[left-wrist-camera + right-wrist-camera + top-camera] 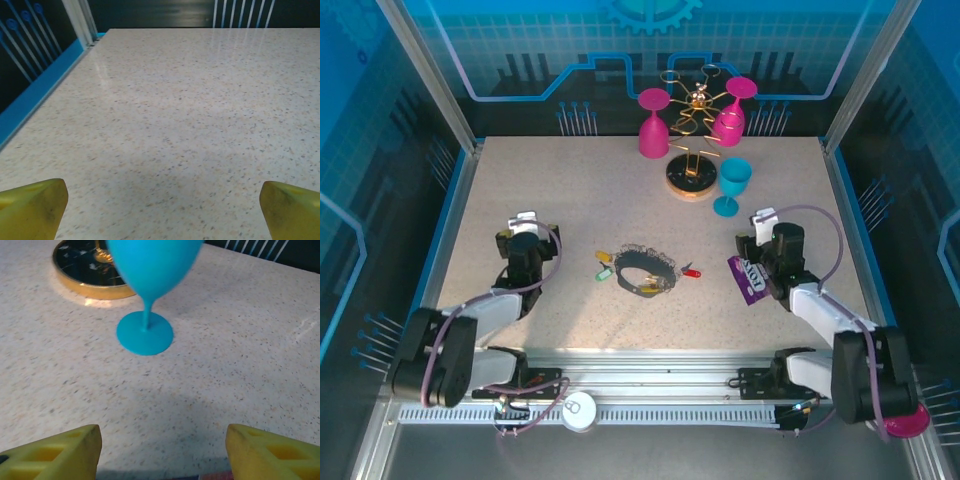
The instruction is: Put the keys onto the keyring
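The keyring [645, 270], a dark grey loop with a jagged silvery edge, lies flat at the table's middle. Tiny keys lie round it: a yellow one [603, 257] and a green one [603, 274] at its left, a red one [691, 272] at its right, and one more [653, 290] on its near rim. My left gripper [525, 222] [162, 210] stands open over bare table, well left of the ring. My right gripper [760, 222] [160, 450] is open too, right of the ring, with bare table between its yellow fingers [55, 455].
A purple printed packet [748, 278] lies under the right wrist. Just beyond the right gripper stands a blue goblet [732, 186] [145, 332], and behind it the gold rack on a round base [692, 180] [75, 270] with two pink goblets [653, 123].
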Available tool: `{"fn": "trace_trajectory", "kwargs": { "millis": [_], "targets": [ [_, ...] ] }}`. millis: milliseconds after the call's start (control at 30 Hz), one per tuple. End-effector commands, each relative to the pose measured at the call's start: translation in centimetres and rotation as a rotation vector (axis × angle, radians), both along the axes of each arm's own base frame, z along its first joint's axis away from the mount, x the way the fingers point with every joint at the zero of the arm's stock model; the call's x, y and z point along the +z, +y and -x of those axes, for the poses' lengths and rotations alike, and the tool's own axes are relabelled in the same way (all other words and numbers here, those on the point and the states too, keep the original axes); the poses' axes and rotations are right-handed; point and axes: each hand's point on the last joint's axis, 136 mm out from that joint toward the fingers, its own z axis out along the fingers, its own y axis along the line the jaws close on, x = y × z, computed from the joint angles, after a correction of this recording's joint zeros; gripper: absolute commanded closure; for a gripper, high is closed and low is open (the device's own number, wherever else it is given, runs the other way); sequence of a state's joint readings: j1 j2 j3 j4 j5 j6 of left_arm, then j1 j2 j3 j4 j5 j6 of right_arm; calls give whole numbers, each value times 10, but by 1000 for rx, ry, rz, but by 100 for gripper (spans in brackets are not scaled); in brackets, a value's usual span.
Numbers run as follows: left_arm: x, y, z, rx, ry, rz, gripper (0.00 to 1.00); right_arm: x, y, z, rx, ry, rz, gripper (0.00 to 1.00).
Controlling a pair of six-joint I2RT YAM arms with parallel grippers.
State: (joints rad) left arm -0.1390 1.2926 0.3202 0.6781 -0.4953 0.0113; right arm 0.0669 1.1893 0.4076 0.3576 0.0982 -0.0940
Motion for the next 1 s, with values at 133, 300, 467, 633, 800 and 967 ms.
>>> {"fn": "trace_trajectory", "kwargs": {
  "millis": [133, 300, 467, 633, 800, 967],
  "targets": [
    [-5, -22, -23, -157, -176, 20, 1, 14, 4, -26, 61, -261, -195, 35],
    [-9, -22, -30, -152, -127, 32, 1, -1, 14, -23, 108, -267, -179, 30],
    [-14, -6, -37, -91, -76, 83, 1, -5, 8, -37, 65, -217, -180, 25],
    [-13, -6, -38, -92, -78, 81, 1, -7, -1, -42, 5, -192, -186, 21],
    [-14, -6, -38, -94, -77, 79, 1, -8, -1, -41, 2, -191, -186, 19],
    [-16, -7, -40, -109, -60, 103, 1, -8, -1, -41, 4, -189, -186, 17]
  ]
}}
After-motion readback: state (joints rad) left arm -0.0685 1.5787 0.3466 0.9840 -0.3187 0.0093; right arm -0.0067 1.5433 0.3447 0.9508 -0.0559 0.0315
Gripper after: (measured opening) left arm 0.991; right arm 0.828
